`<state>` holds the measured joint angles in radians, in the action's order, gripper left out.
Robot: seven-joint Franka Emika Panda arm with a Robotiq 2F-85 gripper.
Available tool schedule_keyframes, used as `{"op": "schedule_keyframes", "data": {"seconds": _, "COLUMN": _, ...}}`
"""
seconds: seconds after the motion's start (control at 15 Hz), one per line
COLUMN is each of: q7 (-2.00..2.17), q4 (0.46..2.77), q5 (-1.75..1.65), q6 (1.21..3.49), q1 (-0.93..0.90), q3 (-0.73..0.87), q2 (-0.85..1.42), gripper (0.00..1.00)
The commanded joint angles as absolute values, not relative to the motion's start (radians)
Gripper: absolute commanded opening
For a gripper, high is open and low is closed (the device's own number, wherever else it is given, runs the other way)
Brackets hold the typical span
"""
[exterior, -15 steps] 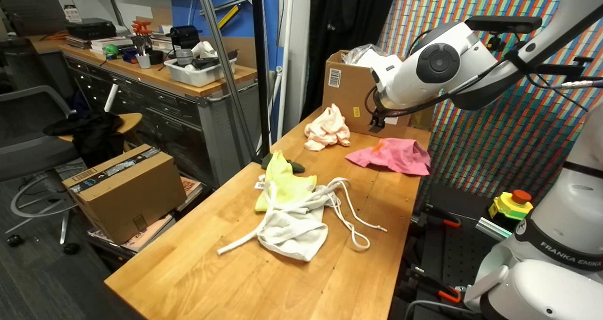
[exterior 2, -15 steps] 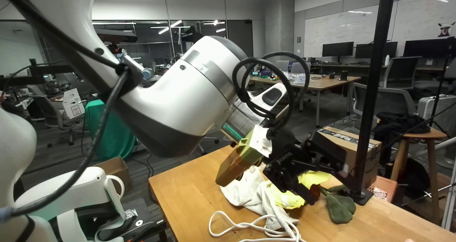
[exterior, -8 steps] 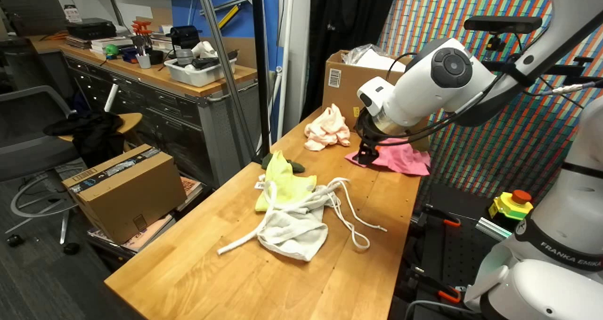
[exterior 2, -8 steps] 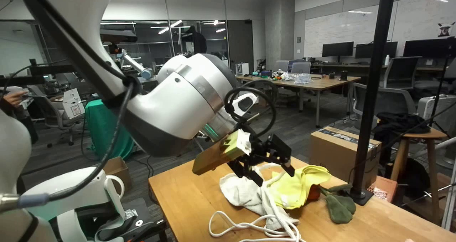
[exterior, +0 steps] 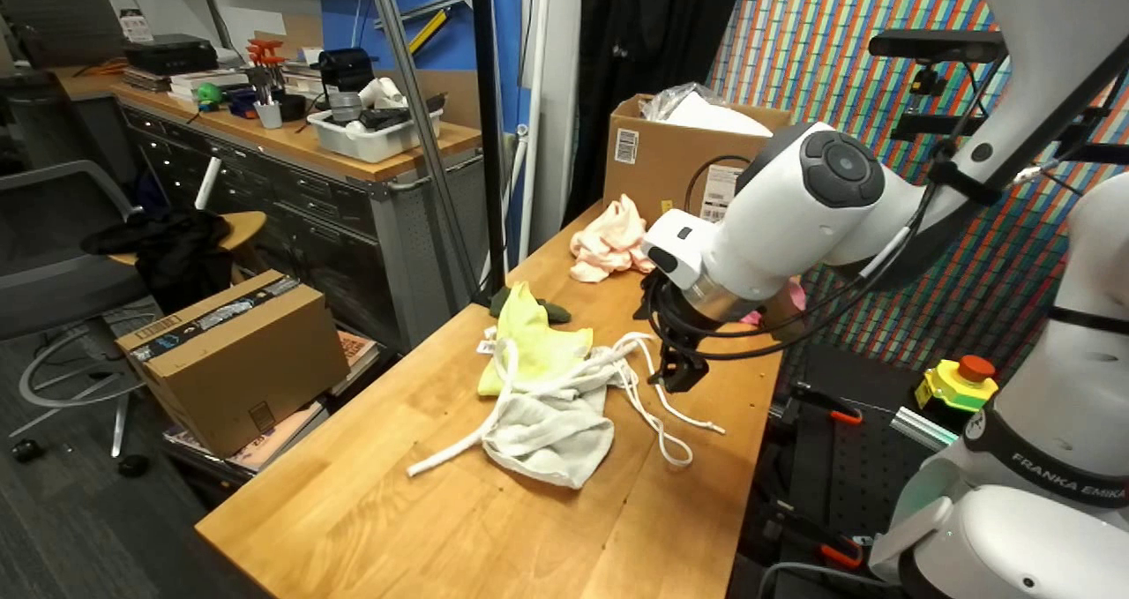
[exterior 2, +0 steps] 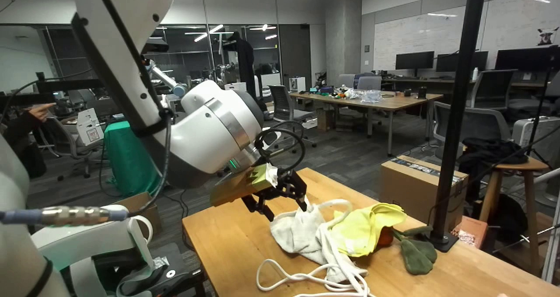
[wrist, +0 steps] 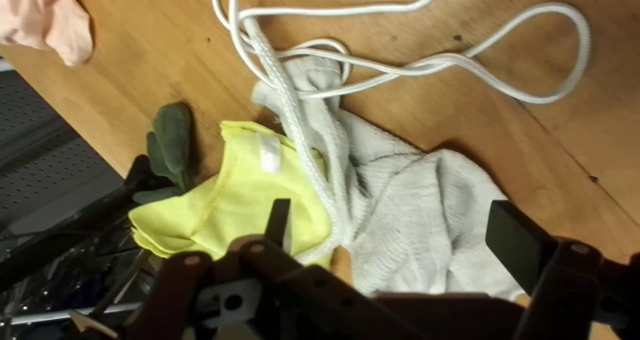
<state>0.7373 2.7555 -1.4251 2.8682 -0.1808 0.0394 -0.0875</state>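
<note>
Hand (exterior 2: 286,211) hangs, fingers (wrist: 520,247) apart; the gray cloth (wrist: 415,215) lies below, just beyond it.

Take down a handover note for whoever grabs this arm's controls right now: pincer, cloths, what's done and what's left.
Pincer: open, holding nothing, raised over the wooden table near the gray cloth.
Things: the gray cloth and yellow cloth lie crumpled side by side; the white cord crosses both and loops onto the wood. The peach cloth is bunched by the cardboard box.
Done: pincer open and near the cloths; nothing gripped yet.
Left: grasping and lifting, most likely; the looped white cord might snag.
</note>
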Motion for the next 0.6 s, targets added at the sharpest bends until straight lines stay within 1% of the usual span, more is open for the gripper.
{"op": "schedule_keyframes", "data": {"seconds": 0.0, "q7": 0.62, "q4": 2.753, "q5": -1.273, "q6": 2.902, "q1": -0.23, "q3": 0.006, "q2": -0.059, "gripper": 1.0}}
{"op": "schedule_keyframes", "data": {"seconds": 0.47, "q7": 0.356, "q4": 2.737, "q5": -1.03, "q6": 2.989, "q1": -0.291, "q3": -0.033, "q2": 0.027, "gripper": 1.0}}
{"op": "schedule_keyframes", "data": {"seconds": 0.53, "q7": 0.337, "q4": 2.727, "q5": -0.993, "q6": 2.972, "q1": -0.296, "q3": -0.04, "q2": 0.046, "gripper": 1.0}}
